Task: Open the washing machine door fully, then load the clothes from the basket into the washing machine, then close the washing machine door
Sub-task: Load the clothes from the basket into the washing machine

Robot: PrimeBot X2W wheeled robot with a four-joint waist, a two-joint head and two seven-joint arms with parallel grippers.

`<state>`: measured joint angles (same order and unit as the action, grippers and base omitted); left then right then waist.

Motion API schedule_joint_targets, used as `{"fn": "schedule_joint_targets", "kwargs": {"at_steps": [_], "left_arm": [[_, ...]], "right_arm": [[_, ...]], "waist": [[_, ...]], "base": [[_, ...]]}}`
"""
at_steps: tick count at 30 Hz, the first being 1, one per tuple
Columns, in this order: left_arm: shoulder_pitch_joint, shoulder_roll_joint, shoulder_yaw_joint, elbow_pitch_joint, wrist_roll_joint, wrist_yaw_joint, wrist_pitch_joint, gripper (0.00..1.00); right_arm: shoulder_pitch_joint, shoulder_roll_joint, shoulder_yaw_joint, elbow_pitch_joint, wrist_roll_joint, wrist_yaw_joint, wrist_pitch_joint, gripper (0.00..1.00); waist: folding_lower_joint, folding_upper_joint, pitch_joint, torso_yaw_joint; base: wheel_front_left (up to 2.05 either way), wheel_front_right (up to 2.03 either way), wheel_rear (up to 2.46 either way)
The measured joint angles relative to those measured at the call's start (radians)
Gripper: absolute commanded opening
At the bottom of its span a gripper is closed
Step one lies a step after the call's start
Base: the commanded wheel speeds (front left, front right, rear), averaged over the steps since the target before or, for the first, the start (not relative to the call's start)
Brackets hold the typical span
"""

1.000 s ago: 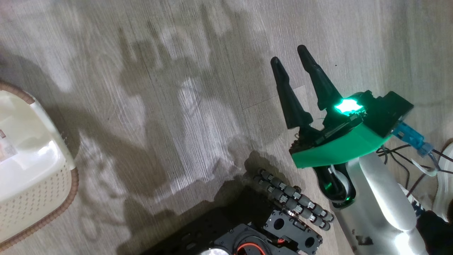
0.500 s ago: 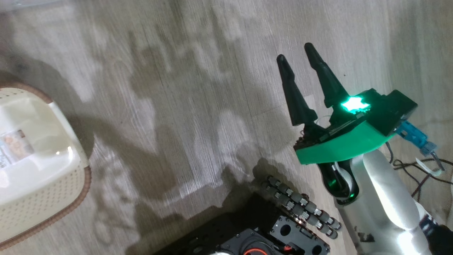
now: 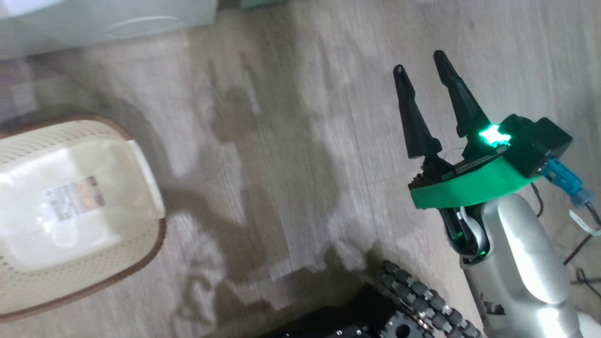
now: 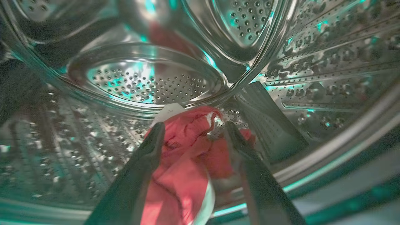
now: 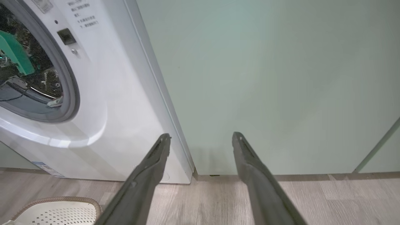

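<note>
My left gripper (image 4: 193,125) is open inside the perforated steel drum (image 4: 150,81). The clothes (image 4: 184,150), a red and white bundle, lie on the drum wall between and behind its spread fingers. The washing machine (image 5: 103,93) stands white at the left of the right wrist view, and its grey gasket (image 5: 70,87) rings an opening where my left arm's green wrist (image 5: 14,53) shows. The door is out of view. My right gripper (image 3: 420,63) hangs open above the floor, holding nothing. The basket (image 3: 155,249) sits at the left with just a label (image 3: 73,197) inside.
Pale green cabinets (image 5: 265,78) stand right of the washer, down to a wood-look floor (image 3: 281,141). The basket's brown rim (image 5: 59,200) shows low in the right wrist view. My dark wheeled base (image 3: 413,300) is at the bottom, and cables (image 3: 582,244) trail at the far right.
The head camera has swung, so the basket now sits further into the picture and a pale panel appears at the top left. The right gripper stays open.
</note>
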<state>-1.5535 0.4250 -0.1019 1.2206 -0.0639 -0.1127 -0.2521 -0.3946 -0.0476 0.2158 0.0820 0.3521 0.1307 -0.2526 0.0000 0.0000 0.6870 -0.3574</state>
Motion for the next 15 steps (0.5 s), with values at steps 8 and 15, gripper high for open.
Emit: {"fn": "schedule_joint_targets", "kwargs": {"at_steps": [8,15], "left_arm": [[0.225,-0.051,0.014,-0.143,-0.104,-0.017,0.000,1.00],[0.476,-0.088,0.007,-0.377,-0.155,-0.017,0.000,1.00]], "right_arm": [[0.049,0.000,-0.048,0.001,-0.057,0.000,0.000,1.00],[0.091,0.000,-0.085,-0.003,-0.092,0.000,0.000,1.00]], "waist": [[0.0000,0.0000,-0.095,0.069],[0.0000,0.0000,-0.170,0.123]], "base": [[0.00,0.00,0.00],[0.00,0.00,0.00]]}}
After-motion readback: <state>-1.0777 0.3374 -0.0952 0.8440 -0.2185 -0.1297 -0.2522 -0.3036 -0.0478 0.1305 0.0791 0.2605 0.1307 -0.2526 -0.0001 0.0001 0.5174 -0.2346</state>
